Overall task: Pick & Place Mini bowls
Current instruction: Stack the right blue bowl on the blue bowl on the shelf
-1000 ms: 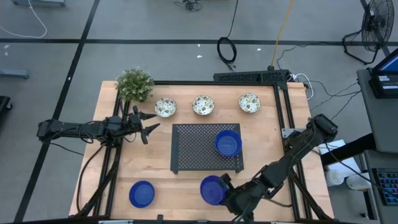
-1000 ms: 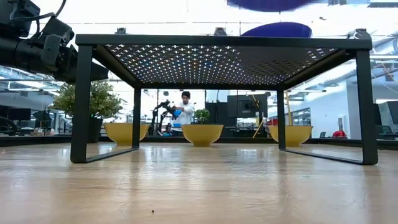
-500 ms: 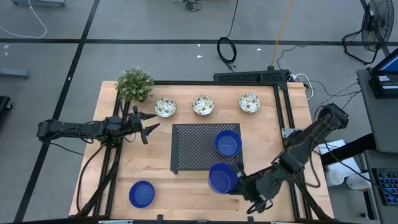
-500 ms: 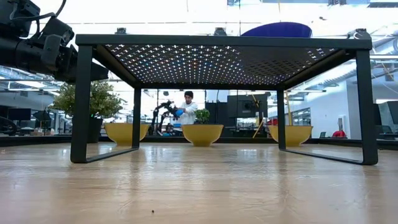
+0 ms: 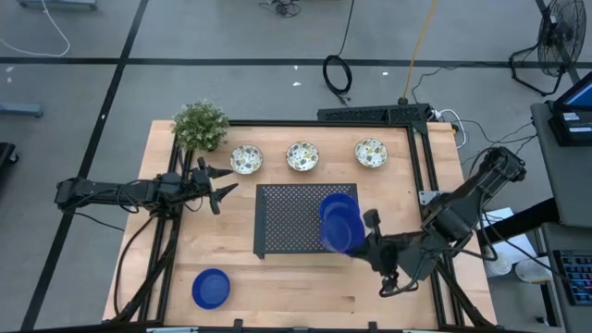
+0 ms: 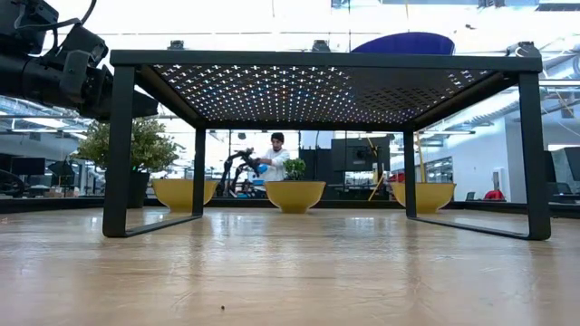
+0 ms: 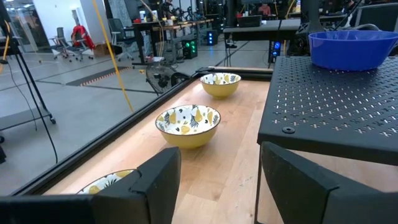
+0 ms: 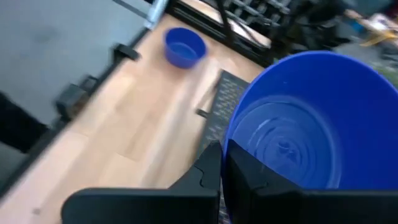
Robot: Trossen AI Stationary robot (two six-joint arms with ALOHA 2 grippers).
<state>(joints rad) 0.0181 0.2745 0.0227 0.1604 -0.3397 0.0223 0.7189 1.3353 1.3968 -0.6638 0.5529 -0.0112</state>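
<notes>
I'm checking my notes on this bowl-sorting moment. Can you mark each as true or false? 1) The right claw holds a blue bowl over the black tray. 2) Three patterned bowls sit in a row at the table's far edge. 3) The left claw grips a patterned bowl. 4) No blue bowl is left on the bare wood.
1) True: the right claw is shut on a blue bowl above the black tray.
2) True: the patterned bowls line up there.
3) False: the left claw is open and empty, near the plant.
4) False: one blue bowl on the wood remains.
</notes>
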